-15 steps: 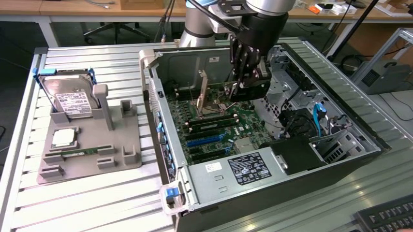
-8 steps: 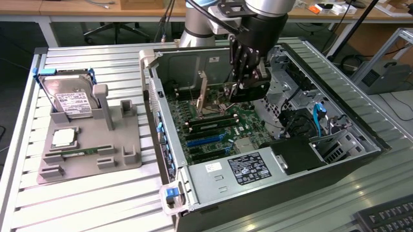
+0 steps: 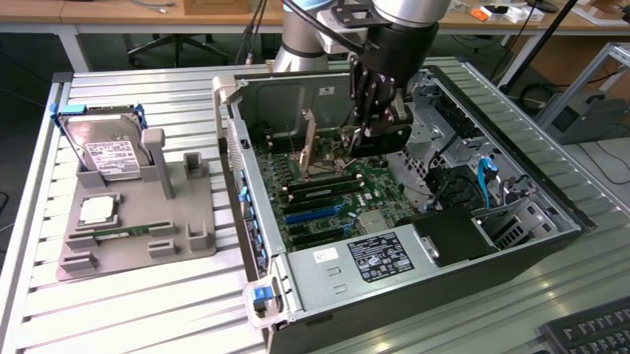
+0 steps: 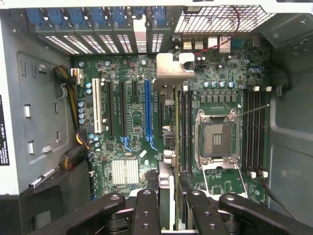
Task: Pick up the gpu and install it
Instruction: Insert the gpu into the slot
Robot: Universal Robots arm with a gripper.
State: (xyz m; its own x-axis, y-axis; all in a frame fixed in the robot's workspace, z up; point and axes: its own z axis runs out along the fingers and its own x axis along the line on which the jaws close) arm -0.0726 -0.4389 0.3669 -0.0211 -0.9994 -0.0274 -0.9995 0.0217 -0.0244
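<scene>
Gripper (image 4: pixel 168 205) part-closed on gpu (image 4: pixel 167 127), edge-on above the board (image 4: pixel 132 122); any tilt jams it off-slot.

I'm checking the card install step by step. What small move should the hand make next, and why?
Probably ease straight down, slowly. The hand grips the graphics card edge-on above the motherboard, with its metal bracket at the far end, and the card looks not yet seated. I cannot tell whether it lines up with a slot.
</scene>
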